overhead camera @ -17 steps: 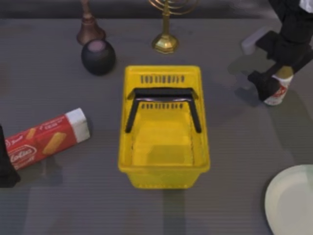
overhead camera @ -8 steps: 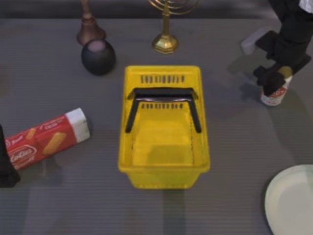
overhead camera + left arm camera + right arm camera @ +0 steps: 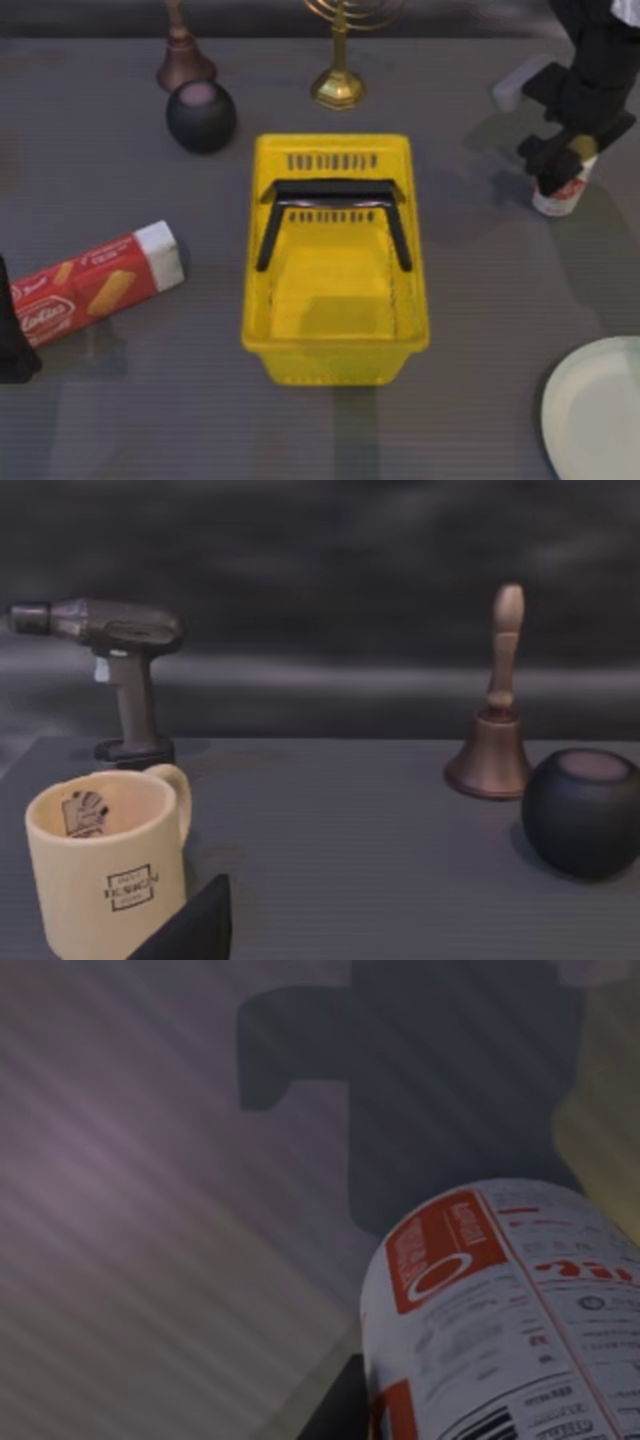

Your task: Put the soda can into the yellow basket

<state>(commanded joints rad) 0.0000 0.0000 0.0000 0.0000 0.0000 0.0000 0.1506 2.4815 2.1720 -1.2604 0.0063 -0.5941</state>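
Top view shows the right end effector [image 3: 558,165] over the soda can [image 3: 560,193], grip unclear; right wrist view shows its label.

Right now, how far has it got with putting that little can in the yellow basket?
Early stage. The right gripper is at the soda can, near the top view's right edge; I cannot tell whether it has a firm grip. The can stands on the table, well apart from the yellow basket, which holds nothing. Lifting, carrying across and dropping it in are all left. The left arm sits parked at the table's left edge.
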